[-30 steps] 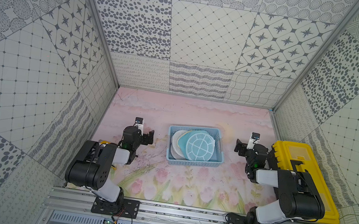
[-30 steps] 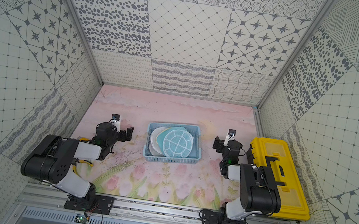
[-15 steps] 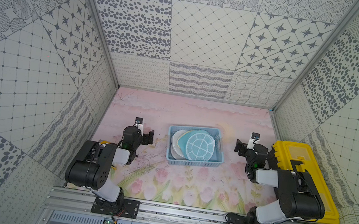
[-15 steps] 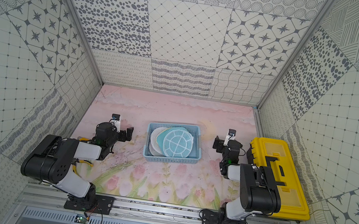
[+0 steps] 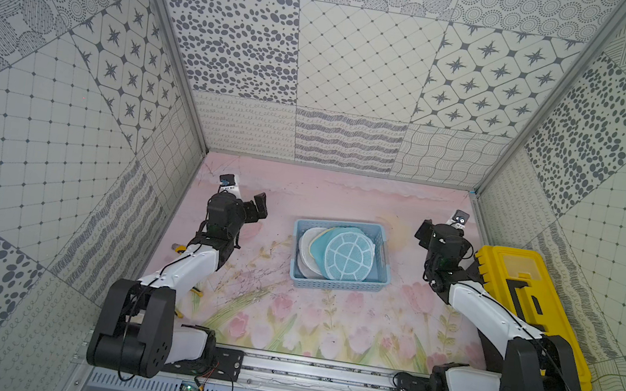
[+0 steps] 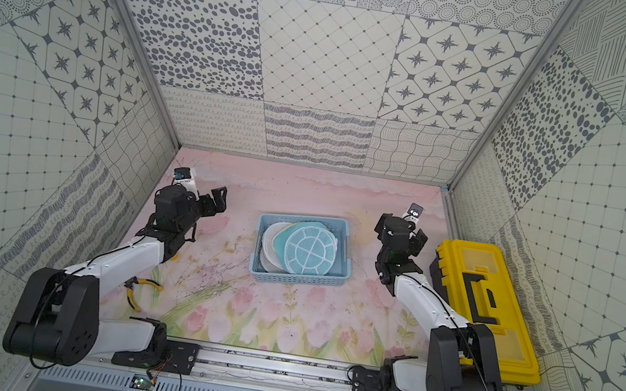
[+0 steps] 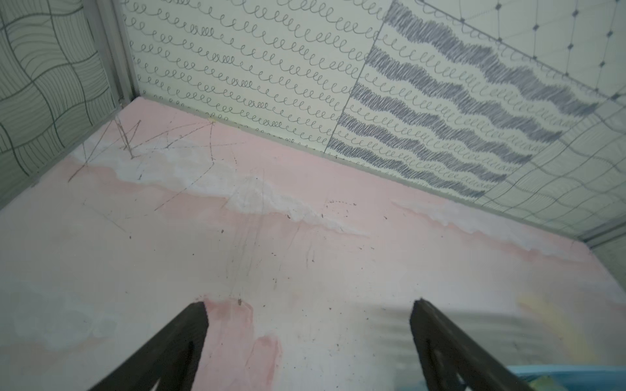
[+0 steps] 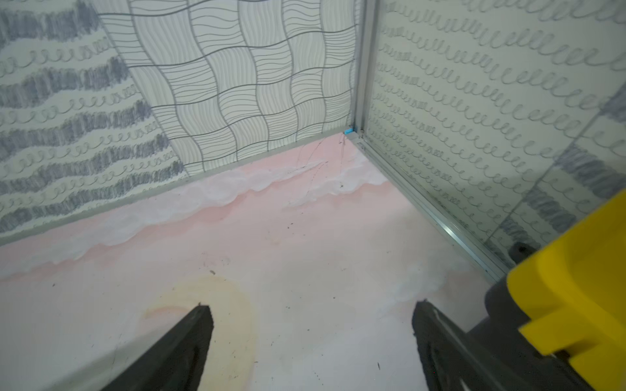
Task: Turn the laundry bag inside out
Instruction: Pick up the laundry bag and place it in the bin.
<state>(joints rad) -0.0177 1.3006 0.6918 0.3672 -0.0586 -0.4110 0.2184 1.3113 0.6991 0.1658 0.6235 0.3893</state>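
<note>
The laundry bag (image 5: 348,254) (image 6: 309,248) is a round teal and white mesh disc. It lies on top of other round, flat pieces in a blue basket (image 5: 340,224) (image 6: 303,218) at mid-table, seen in both top views. My left gripper (image 5: 258,206) (image 6: 219,198) hovers left of the basket, open, with only bare mat between its fingers in the left wrist view (image 7: 310,301). My right gripper (image 5: 424,233) (image 6: 384,225) is to the right of the basket. It is open and empty in the right wrist view (image 8: 313,304). Neither gripper touches the bag.
A yellow toolbox (image 5: 520,286) (image 6: 479,280) (image 8: 576,287) lies along the right wall, close beside my right arm. Yellow-handled pliers (image 6: 139,288) lie on the mat under my left arm. A corner of the basket (image 7: 559,370) shows in the left wrist view. Patterned walls enclose three sides.
</note>
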